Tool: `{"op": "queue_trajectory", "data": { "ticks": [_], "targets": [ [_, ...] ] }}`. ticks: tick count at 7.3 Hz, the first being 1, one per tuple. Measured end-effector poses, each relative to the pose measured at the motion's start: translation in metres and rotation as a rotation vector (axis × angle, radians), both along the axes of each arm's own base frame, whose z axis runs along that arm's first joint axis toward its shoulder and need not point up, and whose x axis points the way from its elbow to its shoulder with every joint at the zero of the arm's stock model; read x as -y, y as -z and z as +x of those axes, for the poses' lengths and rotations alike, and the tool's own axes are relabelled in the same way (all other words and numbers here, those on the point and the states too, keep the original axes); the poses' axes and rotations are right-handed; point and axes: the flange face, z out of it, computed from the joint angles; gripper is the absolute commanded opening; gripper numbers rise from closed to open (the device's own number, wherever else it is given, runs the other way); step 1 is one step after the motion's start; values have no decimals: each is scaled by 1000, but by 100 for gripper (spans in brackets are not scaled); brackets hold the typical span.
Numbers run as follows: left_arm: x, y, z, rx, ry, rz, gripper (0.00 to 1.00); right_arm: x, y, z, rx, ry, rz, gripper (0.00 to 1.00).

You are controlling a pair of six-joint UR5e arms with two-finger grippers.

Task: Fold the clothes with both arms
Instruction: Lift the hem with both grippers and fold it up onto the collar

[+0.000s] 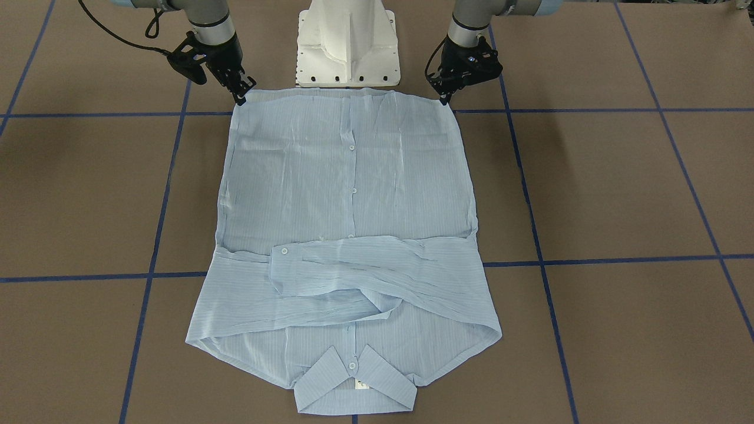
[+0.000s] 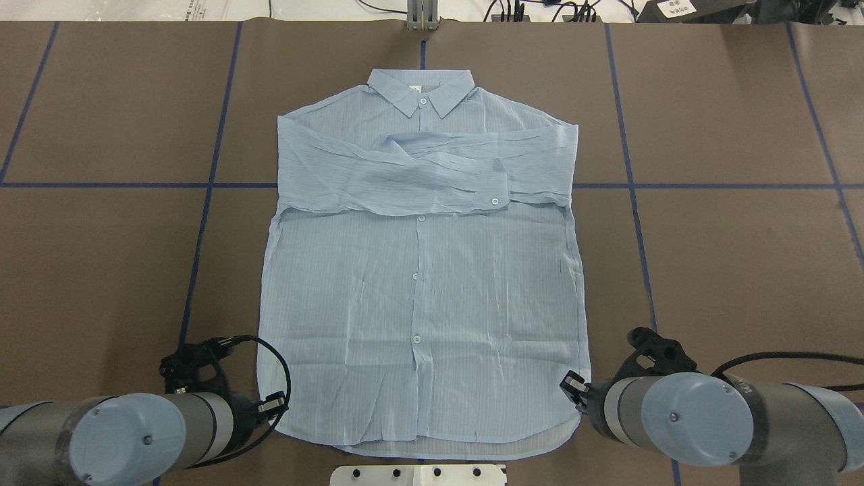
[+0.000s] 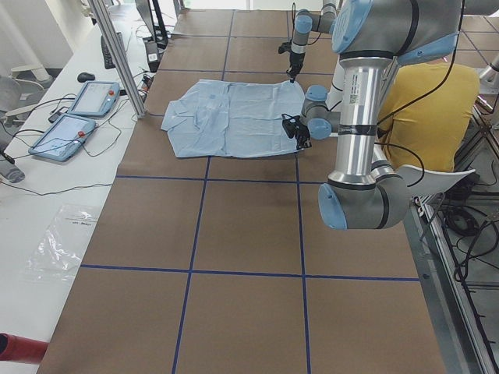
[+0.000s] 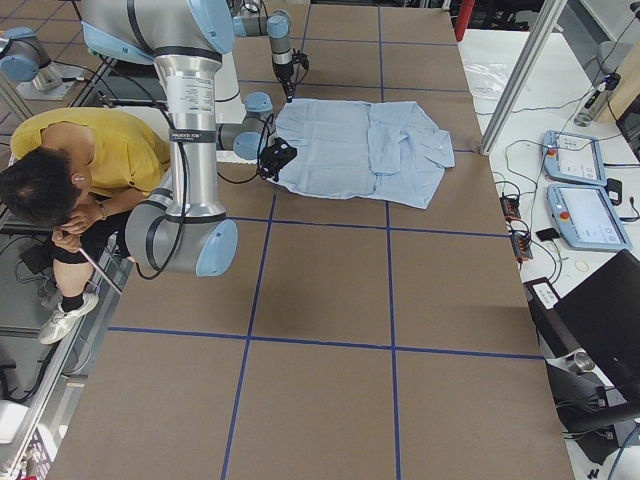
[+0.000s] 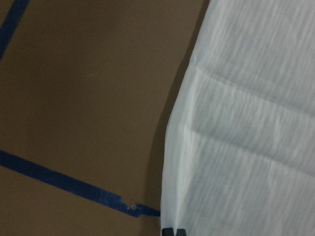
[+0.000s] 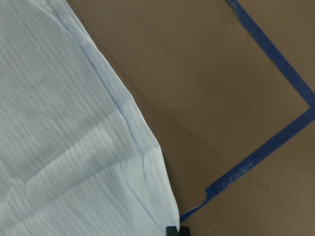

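Two corners of the shirt (image 1: 353,194) met the grippers at the edge nearest the white base (image 1: 347,41). The shirt lay flat on the table (image 1: 618,194), buttons up, its long axis running straight out from the base. The hem (image 1: 347,92) lay just in front of the base and the collar (image 1: 353,386) farthest from it, with both sleeves (image 1: 365,265) folded across the chest. The left gripper (image 1: 445,99) and right gripper (image 1: 240,97) stood to either side of the base, each with jaws apparently closed on its own hem corner. Neither arm was nearer, and all the cloth lay beyond the jaws, away from the base. The fold would likely require carrying the hem outward along that axis toward the collar, corners level.
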Motion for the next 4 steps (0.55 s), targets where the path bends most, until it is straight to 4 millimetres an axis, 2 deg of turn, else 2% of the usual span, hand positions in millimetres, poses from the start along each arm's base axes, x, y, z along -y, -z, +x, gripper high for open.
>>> {"op": "queue_trajectory", "data": {
  "ticks": [1, 2, 3, 4],
  "targets": [
    [5, 22, -20, -41, 2, -10, 0, 5, 12, 12, 25, -15, 2, 0],
    [25, 45, -37, -80, 39, -10, 0, 20, 26, 30, 52, -54, 7, 0],
    [59, 67, -48, -119, 88, 0, 0, 42, 39, 46, 73, -99, 7, 0],
    [106, 85, -53, -142, 128, 23, 0, 75, 50, 57, 92, -132, 9, 0]
  ]
}}
